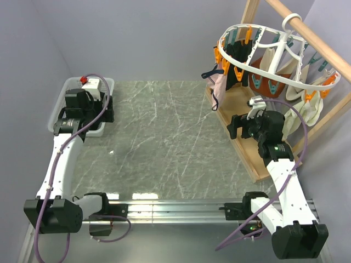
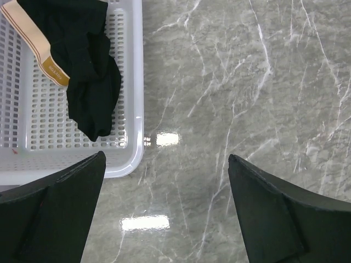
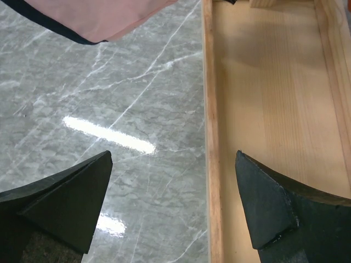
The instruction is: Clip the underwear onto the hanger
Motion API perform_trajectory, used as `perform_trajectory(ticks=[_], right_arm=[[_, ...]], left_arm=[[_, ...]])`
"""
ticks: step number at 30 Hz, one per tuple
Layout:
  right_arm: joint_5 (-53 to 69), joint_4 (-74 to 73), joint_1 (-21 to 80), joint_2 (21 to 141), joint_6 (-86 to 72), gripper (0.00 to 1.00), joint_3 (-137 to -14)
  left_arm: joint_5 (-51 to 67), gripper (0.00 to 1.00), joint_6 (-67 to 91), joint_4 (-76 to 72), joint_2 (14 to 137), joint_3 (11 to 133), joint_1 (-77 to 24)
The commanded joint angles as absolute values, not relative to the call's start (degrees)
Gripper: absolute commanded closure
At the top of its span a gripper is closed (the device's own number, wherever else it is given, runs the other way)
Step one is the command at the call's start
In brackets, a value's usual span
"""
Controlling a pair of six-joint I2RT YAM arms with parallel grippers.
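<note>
Grey marble worktop (image 1: 164, 142). Left hand (image 1: 105, 108) hangs over a white mesh basket (image 1: 57, 107) at the far left, and the arm hides most of the basket's inside. Small red piece (image 1: 84, 80) near the basket's far rim. Right hand (image 1: 237, 126) is over the wooden base (image 1: 233, 101) at right. Above it, the round white hanger (image 1: 258, 70) is hooked on a slanted rod (image 1: 318, 46). Orange clips (image 1: 219, 56) and teal clips (image 1: 315, 61) dangle from its rim. A pink garment (image 1: 219, 82), a rust-brown garment (image 1: 267, 86) and a black garment (image 1: 241, 57) hang there.
</note>
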State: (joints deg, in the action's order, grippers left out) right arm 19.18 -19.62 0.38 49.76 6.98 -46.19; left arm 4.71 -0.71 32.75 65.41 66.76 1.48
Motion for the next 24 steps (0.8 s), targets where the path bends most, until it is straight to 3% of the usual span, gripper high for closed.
perform_trajectory(ticks=[1,11,21,24], right_arm=[[19.8,-19.7,0.7,51.5,8.5,0.00,-50.1],[17.5,-21.2,1.6,57.6,10.4,0.00,-52.8],[11.4,-20.7,2.7,62.8,5.1,0.00,-54.2],[11.8,-21.8,3.0,63.9,6.2,0.00,-55.2]], left_arm=[[5.5,0.01,-1.8,32.5,65.9,68.1,1.8],[7.7,0.01,7.4,40.2,89.7,91.8,8.9],[7.7,0.01,11.0,51.1,122.1,129.6,18.3],[6.5,0.01,10.7,47.4,125.5,130.1,19.3]])
